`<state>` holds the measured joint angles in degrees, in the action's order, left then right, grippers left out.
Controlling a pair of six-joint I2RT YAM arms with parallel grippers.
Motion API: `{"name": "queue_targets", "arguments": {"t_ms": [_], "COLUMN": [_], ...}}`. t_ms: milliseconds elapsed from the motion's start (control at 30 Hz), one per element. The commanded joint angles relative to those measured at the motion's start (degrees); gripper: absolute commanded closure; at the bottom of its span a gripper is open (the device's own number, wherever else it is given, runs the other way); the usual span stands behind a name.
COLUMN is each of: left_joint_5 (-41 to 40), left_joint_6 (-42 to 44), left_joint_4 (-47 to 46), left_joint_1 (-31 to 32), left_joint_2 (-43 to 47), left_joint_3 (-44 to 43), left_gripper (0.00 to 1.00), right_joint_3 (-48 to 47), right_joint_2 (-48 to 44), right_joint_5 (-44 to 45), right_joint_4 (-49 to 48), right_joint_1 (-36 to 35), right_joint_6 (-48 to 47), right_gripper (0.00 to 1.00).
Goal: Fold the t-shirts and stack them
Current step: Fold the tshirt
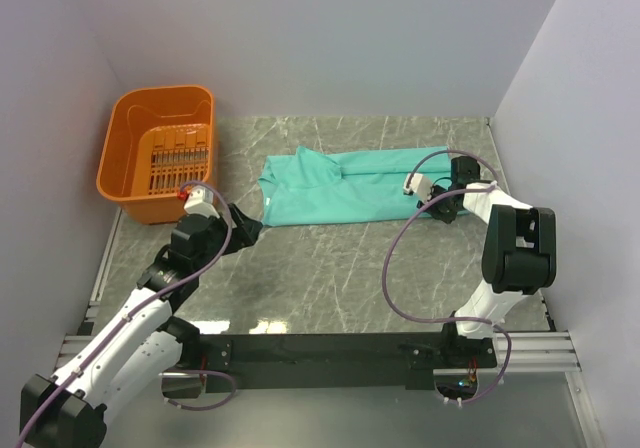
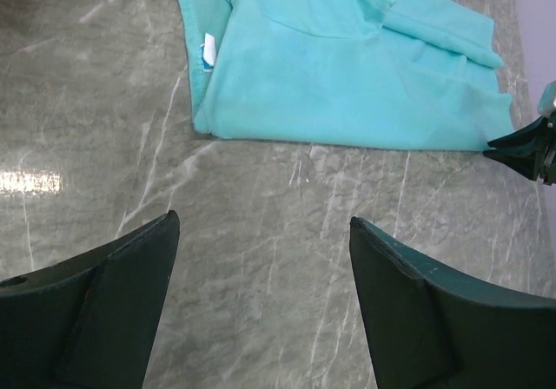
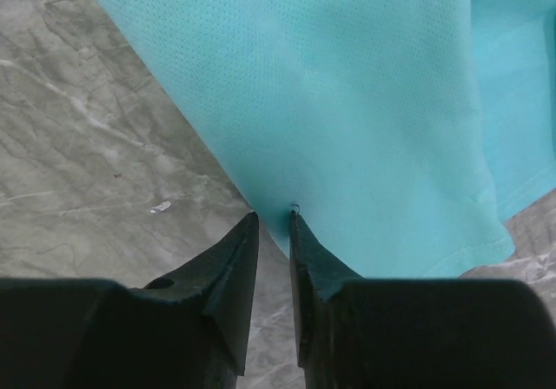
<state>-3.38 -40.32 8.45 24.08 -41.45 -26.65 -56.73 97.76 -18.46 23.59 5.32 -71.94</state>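
Observation:
The teal t-shirt (image 1: 350,186) lies on the marble table, folded into a long band, its white neck label (image 2: 208,53) at the left end. It also shows in the left wrist view (image 2: 347,76) and the right wrist view (image 3: 347,85). My left gripper (image 1: 250,230) is open and empty (image 2: 261,224), well above bare table just in front of the shirt's left end. My right gripper (image 1: 440,211) sits at the shirt's near right edge. Its jaws (image 3: 274,215) are closed to a narrow slit with the hem between them.
An orange plastic basket (image 1: 125,183) stands at the back left, beside the left arm. White walls close the table on three sides. The right gripper's tip shows at the right edge of the left wrist view (image 2: 521,150).

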Motion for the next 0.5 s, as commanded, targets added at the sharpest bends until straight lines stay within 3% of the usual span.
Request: {"name": "queue_targets", "arguments": {"t_ms": [0, 100, 233, 467], "left_joint_5": [1.18, 1.53, 2.5, 5.57], "left_joint_6": [-1.17, -1.43, -1.96, -3.72], "left_joint_4": [-1.59, -2.38, -3.87, -8.01], "left_joint_1": [-0.08, -0.08, -0.08, -0.08], "left_joint_2": [0.32, 0.23, -0.47, -3.72], "left_joint_3": [0.81, 1.6, 2.66, 3.72], "left_gripper": [0.16, 0.16, 0.16, 0.16], "right_joint_3": [-1.19, 0.38, 3.29, 10.65], "right_joint_2": [-0.11, -1.16, -4.31, -13.36], "right_joint_5": [0.09, 0.53, 1.23, 2.9], "right_joint_4": [-0.31, 0.05, 1.71, 10.59], "right_joint_1": [-0.49, -0.49, -0.49, -0.4], "right_joint_6": [-0.83, -1.62, -3.03, -7.41], "right_gripper": [0.76, 0.92, 0.98, 1.0]}}
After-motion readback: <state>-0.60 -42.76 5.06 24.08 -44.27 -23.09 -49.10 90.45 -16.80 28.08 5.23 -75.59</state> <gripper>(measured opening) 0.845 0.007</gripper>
